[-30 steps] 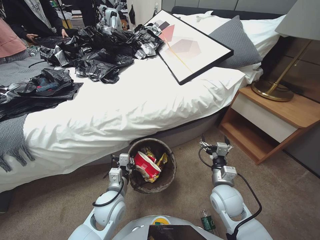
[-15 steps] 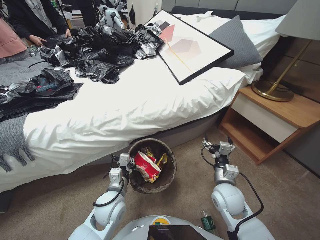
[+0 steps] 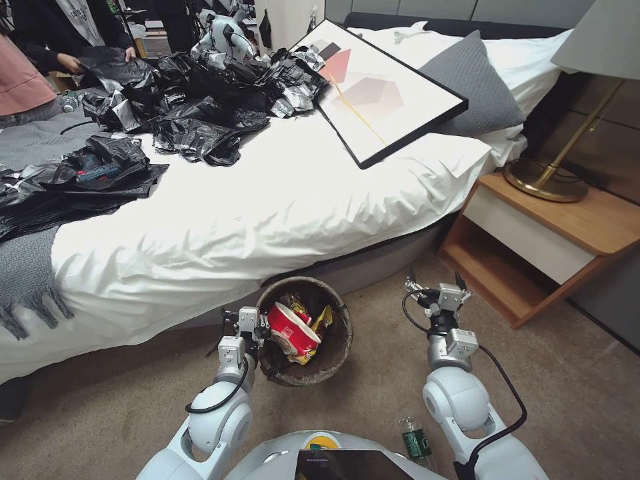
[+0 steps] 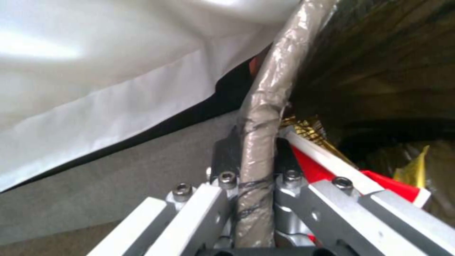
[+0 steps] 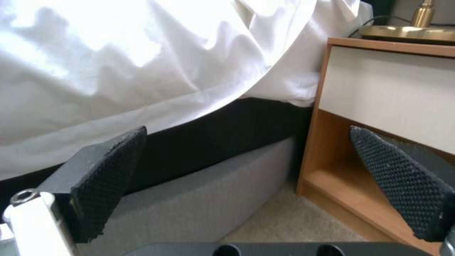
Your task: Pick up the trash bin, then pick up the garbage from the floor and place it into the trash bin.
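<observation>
The trash bin [image 3: 341,331] hangs just above the carpet by the bed, lined with a dark bag. My left gripper [image 3: 257,327] is shut on its near-left rim. The left wrist view shows that bag-wrapped rim [image 4: 260,113] clamped in the left gripper [image 4: 253,167]. Inside the bin lie garbage pieces: a red-and-white noodle cup [image 3: 291,329] and a yellow wrapper [image 3: 325,319]. A green-labelled bottle [image 3: 416,443] lies on the floor by my base, under the right arm. My right gripper [image 3: 435,285] is open with nothing in it, to the right of the bin, facing the bed base [image 5: 247,131].
A white-sheeted bed [image 3: 267,200] runs across ahead, with black plastic bags [image 3: 200,100], a framed picture [image 3: 380,93] and a grey pillow [image 3: 470,83] on it. A wooden nightstand [image 3: 540,233] with a brass lamp [image 3: 547,177] stands at right. Open carpet lies at the right and left.
My right gripper has drifted slightly to the right and stays open. The left gripper still holds the bin rim in the same spot.
</observation>
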`<state>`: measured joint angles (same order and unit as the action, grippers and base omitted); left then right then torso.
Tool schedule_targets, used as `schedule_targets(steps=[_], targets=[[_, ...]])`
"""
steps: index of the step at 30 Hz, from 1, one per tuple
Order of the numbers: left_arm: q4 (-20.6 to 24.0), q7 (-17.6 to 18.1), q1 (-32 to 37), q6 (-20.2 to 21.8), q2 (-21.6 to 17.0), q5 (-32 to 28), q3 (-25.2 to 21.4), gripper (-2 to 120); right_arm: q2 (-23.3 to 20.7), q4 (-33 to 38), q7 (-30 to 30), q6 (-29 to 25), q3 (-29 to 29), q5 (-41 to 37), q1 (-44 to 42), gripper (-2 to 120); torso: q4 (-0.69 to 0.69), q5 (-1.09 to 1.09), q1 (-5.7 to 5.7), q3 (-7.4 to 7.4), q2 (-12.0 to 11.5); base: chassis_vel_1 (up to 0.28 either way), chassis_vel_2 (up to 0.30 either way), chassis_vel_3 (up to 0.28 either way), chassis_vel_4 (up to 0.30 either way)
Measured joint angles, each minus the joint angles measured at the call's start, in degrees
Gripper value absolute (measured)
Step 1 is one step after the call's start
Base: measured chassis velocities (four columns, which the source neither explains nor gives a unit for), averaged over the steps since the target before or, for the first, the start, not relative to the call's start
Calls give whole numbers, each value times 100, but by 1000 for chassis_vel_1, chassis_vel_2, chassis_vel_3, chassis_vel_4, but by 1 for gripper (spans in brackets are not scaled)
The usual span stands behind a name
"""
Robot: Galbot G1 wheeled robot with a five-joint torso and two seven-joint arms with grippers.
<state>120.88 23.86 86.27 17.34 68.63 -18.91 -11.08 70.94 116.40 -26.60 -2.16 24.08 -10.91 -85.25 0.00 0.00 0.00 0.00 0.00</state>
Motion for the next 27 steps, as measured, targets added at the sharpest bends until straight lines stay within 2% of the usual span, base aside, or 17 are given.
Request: schedule_targets(steps=[27], targets=[[-61,10,-62,-23,45,23,-4,0,39,-39,-22,41,-26,18,63,100,-1,0,0,-1,0,65,-53,-54,54]])
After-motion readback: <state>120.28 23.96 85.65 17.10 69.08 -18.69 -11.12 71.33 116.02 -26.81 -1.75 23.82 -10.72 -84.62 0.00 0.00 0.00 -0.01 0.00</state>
